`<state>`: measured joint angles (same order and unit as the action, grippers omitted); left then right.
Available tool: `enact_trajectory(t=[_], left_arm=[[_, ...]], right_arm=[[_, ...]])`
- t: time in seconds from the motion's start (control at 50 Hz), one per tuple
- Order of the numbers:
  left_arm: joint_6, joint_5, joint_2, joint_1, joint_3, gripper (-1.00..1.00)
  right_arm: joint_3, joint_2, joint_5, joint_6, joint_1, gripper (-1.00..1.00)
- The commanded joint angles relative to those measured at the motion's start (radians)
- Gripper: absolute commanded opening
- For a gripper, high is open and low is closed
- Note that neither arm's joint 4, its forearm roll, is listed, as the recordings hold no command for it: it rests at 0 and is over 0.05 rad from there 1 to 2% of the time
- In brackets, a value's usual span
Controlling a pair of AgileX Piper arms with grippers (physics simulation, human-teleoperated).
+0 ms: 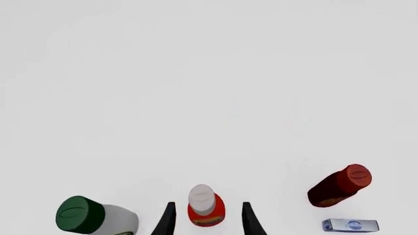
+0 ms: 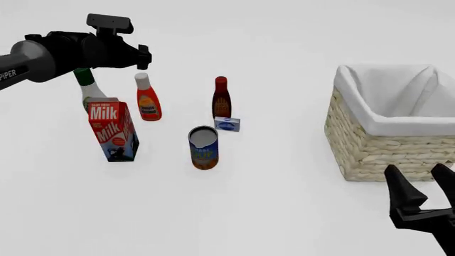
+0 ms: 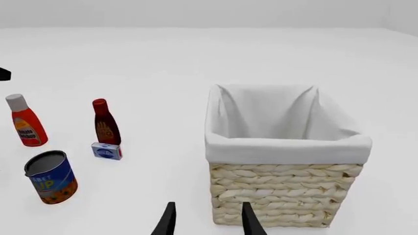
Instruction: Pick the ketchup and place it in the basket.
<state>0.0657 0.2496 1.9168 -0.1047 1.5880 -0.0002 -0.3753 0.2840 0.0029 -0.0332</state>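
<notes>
Front view: left tool (image 2: 144, 57) hovers above upright ketchup (image 2: 148, 99) — fingers apart.

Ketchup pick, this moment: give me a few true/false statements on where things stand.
1. The ketchup stands upright on the table. True.
2. The left gripper is shut on the ketchup. False: its fingers are open, hovering above the cap.
3. The basket already holds a bottle. False: only white lining shows inside.
4. The right gripper is open, near the basket. True.
5. The milk carton lies on its side. False: it stands upright.
</notes>
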Motion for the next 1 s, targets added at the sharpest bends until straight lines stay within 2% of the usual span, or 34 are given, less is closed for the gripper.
enact_trajectory(t=[0.02,1.0], left_arm=[[-0.006,-0.011,0.021,0.001,0.004,1.0],[-0.048,-0.055,0.119,0.004,0.016,1.0]], right_arm=[[0.0,-0.011,0.008,0.0,0.0,1.0],[0.0,-0.09,0.067,0.007,-0.003,1.0]])
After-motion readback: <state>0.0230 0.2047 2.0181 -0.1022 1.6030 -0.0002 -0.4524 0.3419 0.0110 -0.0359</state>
